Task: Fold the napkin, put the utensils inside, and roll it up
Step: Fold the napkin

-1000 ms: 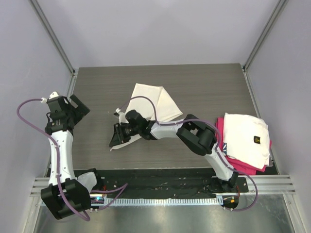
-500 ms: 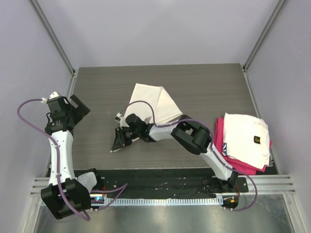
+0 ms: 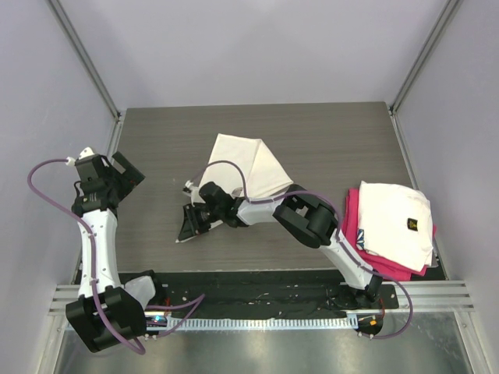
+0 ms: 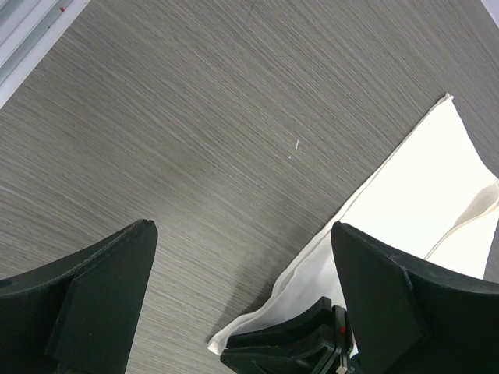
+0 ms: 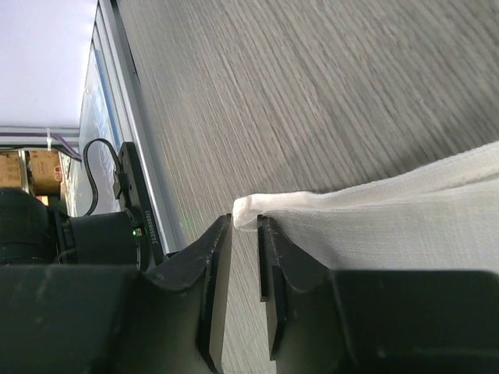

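Top view: at the right edge of the grey wood-grain table (image 3: 335, 140) a folded white cloth (image 3: 396, 222) with a small dark logo is stacked on a pink cloth (image 3: 352, 212), well apart from the work area. The right arm is stretched leftward across the centre of the frame, and with its purple cable it hides the lower part of the napkin (image 3: 248, 162). The left gripper (image 3: 125, 173) is held at the left edge of the table, its jaws spread fully and nothing between them. The right gripper (image 3: 187, 226) is seen left of centre, its jaws nearly closed around but not yet pinching the napkin's lower-left corner. The napkin is shown as a plain cream-white cloth in the middle of the table, folded over into an angular shape with a straight hemmed edge (image 4: 421, 187). In the right wrist view, the lower-left corner appears as a thin, doubled fold (image 5: 405, 210).
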`<state>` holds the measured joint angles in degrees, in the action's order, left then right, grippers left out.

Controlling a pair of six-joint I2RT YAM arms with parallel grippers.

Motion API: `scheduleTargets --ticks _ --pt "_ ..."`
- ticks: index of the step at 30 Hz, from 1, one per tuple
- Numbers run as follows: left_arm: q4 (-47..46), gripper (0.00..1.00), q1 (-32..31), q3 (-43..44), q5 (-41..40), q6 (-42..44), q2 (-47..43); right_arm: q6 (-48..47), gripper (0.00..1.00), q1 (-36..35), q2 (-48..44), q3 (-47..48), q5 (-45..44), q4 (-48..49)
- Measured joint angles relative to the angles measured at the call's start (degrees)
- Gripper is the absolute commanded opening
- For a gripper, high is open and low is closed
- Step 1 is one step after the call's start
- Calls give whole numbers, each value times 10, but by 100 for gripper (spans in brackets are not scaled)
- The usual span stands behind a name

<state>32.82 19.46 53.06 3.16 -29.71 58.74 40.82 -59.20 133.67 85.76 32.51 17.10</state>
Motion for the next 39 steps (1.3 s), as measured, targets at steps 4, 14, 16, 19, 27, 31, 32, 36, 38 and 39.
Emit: scheduleTargets --ticks 4,14,16,19,27,31,32,36,38,39 --pt "0 100 2 -1 0 0 -1 -21 37 0 -3 12 -2 -21" --pt "-1 100 2 -1 11 -1 -3 -90 50 -8 -66 37 -61 -115" --pt "-1 100 3 -1 12 -1 -3 -108 53 -13 -72 47 -85 -134" --pt "-1 100 5 -1 12 -1 -4 -134 54 -26 -73 58 -120 -164" --pt "-2 100 6 -2 16 -3 -4 -204 55 -80 -67 100 -210 -255" --pt "-4 100 8 -5 20 -3 -4 -223 55 -98 -65 112 -230 -268" --pt "-4 100 9 -5 20 -3 -4 -226 55 -101 -63 116 -234 -271" --pt "-5 100 9 -5 21 -3 -4 -236 55 -103 -50 127 -248 -280" --pt "-5 100 9 -5 21 -3 -4 -241 55 -103 -43 129 -254 -285" --pt "-5 100 9 -5 22 -3 -4 -243 55 -103 -39 131 -257 -288"
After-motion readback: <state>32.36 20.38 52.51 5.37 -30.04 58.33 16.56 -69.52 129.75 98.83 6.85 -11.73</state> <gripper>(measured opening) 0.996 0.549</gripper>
